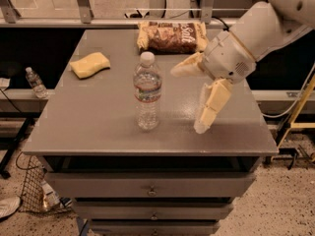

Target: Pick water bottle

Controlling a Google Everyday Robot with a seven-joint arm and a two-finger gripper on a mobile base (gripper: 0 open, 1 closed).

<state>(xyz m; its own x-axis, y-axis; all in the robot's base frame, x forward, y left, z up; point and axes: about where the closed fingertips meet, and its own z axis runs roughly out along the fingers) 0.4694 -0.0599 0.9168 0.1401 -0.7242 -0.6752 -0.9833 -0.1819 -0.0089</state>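
Near the middle of the grey surface (88, 127) the water bottle (147, 90) stands upright, white cap on, label band round its middle; just to its right, not touching it, the gripper (187, 101) hangs low over the surface, jaws spread wide, nothing held; one finger points toward the bottle, the other slants down; behind the bottle, a brown snack bag (172, 37) at the far edge; back left, a yellow sponge (89, 64); off the surface, on a ledge at left, a small clear bottle (36, 82); drawers (150, 188) below.
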